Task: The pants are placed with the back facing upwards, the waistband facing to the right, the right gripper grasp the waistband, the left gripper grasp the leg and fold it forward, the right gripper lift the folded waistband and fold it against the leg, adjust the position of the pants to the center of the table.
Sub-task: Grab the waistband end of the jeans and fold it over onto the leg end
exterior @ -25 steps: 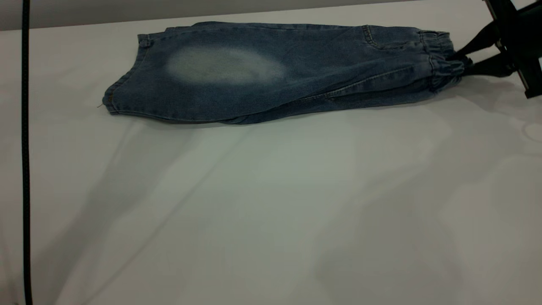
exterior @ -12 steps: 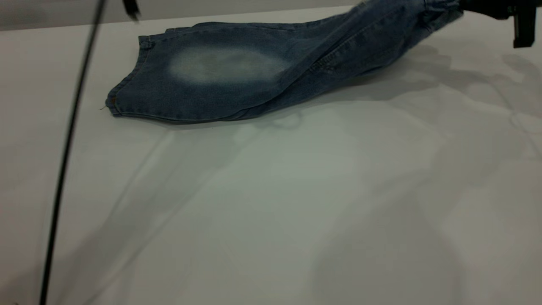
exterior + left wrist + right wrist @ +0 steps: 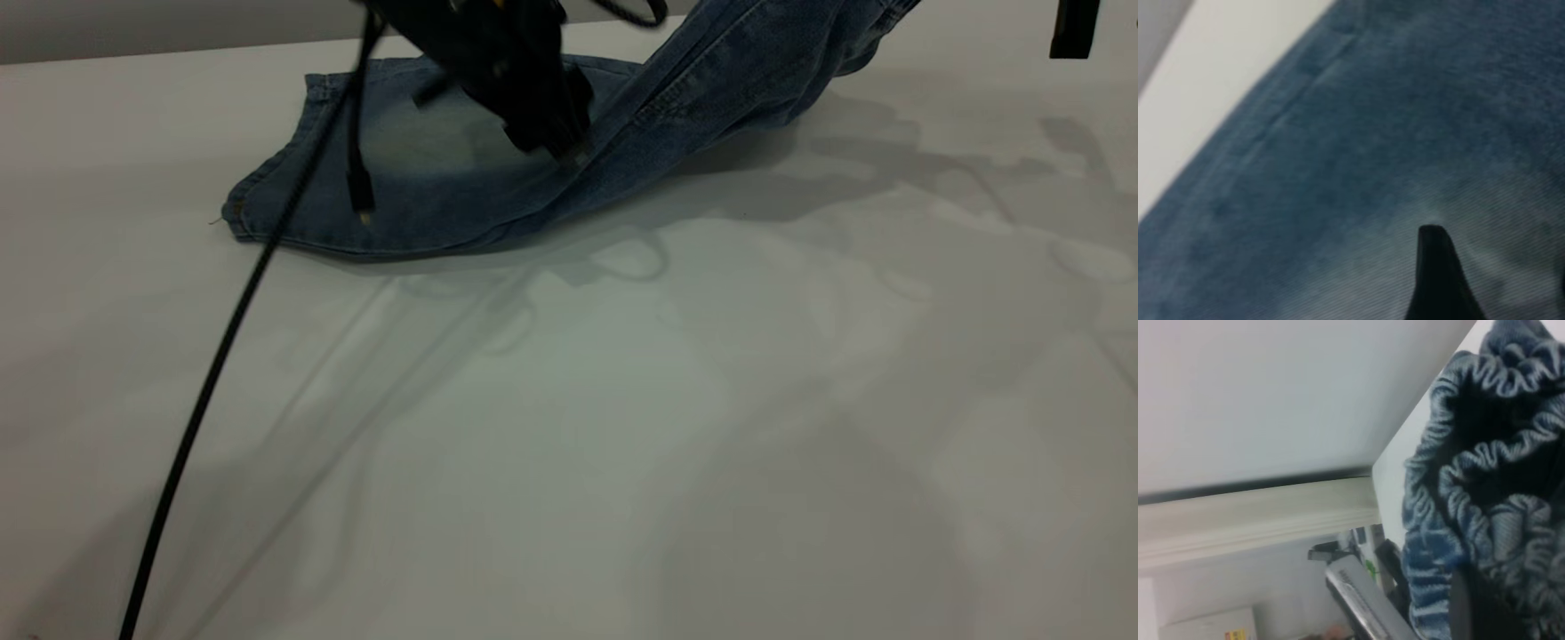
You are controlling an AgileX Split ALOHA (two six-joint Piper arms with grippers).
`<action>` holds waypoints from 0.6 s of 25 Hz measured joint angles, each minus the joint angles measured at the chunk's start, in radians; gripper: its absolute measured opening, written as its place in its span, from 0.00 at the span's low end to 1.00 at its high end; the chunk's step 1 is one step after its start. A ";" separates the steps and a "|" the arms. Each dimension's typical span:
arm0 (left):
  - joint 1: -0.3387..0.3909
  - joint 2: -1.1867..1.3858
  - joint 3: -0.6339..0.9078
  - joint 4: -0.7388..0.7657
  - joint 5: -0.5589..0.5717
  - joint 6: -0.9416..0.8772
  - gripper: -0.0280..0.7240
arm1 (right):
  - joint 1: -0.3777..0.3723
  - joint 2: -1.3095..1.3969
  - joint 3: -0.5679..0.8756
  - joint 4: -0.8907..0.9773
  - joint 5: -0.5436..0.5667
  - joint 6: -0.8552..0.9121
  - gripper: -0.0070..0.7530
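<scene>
The blue denim pants (image 3: 427,200) lie folded lengthwise at the back of the white table (image 3: 622,462). Their leg end rests flat at the left, and a plain leg with a pale patch is on top. The leg is hidden beneath it. The waistband (image 3: 1485,487) hangs raised at the upper right, bunched in elastic ruffles, with my right gripper (image 3: 1485,613) shut on it. In the exterior view its fingers are past the top edge. My left gripper (image 3: 560,147) hovers low over the middle of the pants, open, one fingertip (image 3: 1435,267) dark against the denim.
A black cable (image 3: 231,329) trails from the left arm down across the table's left side to the front edge. A black part of the right arm (image 3: 1071,27) shows at the top right. Bare white tabletop spreads in front of the pants.
The right gripper has lifted the waistband up and leftward, peeling the right half off the table. The left arm has swung in from the upper left over the pale patch, dragging its cable.
</scene>
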 joint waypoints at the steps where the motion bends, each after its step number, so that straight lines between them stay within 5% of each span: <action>1: -0.007 0.013 -0.001 -0.006 -0.010 0.000 0.57 | 0.000 -0.004 0.000 -0.004 -0.005 0.000 0.15; 15: -0.140 0.139 -0.154 -0.044 -0.052 -0.148 0.56 | 0.036 -0.103 0.001 -0.004 -0.002 0.021 0.15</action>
